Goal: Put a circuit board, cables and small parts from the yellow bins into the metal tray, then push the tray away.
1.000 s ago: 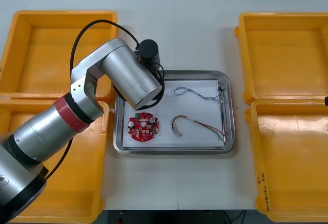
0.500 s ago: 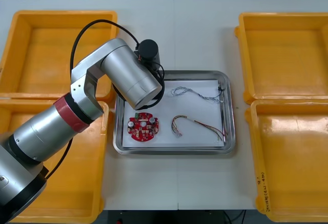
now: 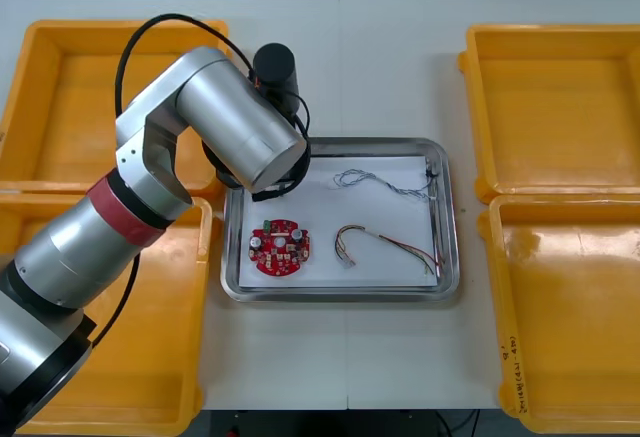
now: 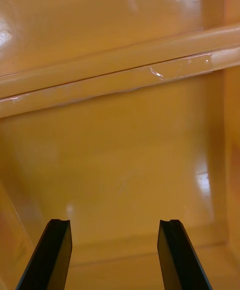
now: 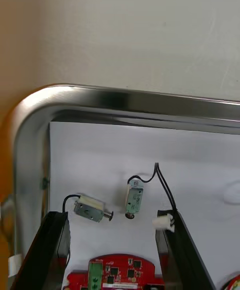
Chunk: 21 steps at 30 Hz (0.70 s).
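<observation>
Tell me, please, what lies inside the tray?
A red board, a blue-white cable and a red-yellow cable. The left arm hides the tray's far left corner from above; there the open left gripper hovers over two small metal parts. The right gripper hangs open over a bin.

Your metal tray point(image 3: 449, 227), white inside, lay flat at the middle of the table between the yellow bins point(image 3: 560, 97), two at each side. In it you had the round red circuit board point(image 3: 281, 247) face up toward the left corner nearest the robot. A red and yellow cable point(image 3: 388, 242) curled just beside it, and a twisted blue and white cable point(image 3: 385, 185) snaked along the far part. Two small metal parts point(image 5: 91, 208) lay near each other beyond the board, one trailing a thin black cable point(image 5: 162, 190).
</observation>
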Each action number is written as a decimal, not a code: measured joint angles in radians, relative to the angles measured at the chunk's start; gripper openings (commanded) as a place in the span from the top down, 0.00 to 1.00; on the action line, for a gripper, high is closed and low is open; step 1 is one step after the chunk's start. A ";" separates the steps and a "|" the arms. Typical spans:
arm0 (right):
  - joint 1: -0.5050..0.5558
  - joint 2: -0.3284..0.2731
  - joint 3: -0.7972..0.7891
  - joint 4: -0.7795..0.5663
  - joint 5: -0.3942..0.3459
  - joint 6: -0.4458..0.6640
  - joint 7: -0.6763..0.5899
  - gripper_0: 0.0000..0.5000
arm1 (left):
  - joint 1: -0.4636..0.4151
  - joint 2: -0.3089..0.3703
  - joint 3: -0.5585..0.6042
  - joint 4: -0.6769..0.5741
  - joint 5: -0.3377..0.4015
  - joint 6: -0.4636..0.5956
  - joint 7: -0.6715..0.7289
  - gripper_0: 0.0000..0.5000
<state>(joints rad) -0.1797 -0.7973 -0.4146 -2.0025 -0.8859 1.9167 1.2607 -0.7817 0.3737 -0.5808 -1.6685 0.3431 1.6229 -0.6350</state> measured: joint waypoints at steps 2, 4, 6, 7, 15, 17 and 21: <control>0.000 0.000 0.000 0.001 -0.003 0.000 0.001 0.00 | 0.000 0.000 0.026 -0.018 0.013 0.025 0.000 0.00; 0.000 0.000 0.000 0.001 -0.008 0.000 0.002 0.00 | 0.000 0.000 0.047 -0.035 0.024 0.047 -0.001 0.00; 0.000 0.000 0.000 0.001 -0.011 0.000 0.003 0.00 | 0.000 0.000 0.069 -0.054 0.034 0.071 -0.001 0.00; 0.001 0.000 0.000 0.001 -0.011 0.000 0.003 0.00 | 0.000 0.001 0.079 -0.062 0.041 0.083 -0.001 0.00; 0.001 0.000 0.000 0.002 -0.014 0.000 0.055 0.00 | 0.000 0.019 0.200 -0.126 0.116 0.220 -0.025 0.00; 0.002 0.000 0.001 0.002 -0.014 -0.001 0.070 0.00 | 0.000 0.031 0.238 -0.138 0.144 0.256 -0.056 0.00; 0.002 0.000 0.002 0.002 -0.014 -0.002 0.071 0.00 | -0.002 0.060 0.306 -0.148 0.192 0.286 -0.149 0.00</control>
<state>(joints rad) -0.1781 -0.7974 -0.4131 -2.0009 -0.9002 1.9149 1.3314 -0.7841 0.4334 -0.2753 -1.8165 0.5350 1.9087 -0.7843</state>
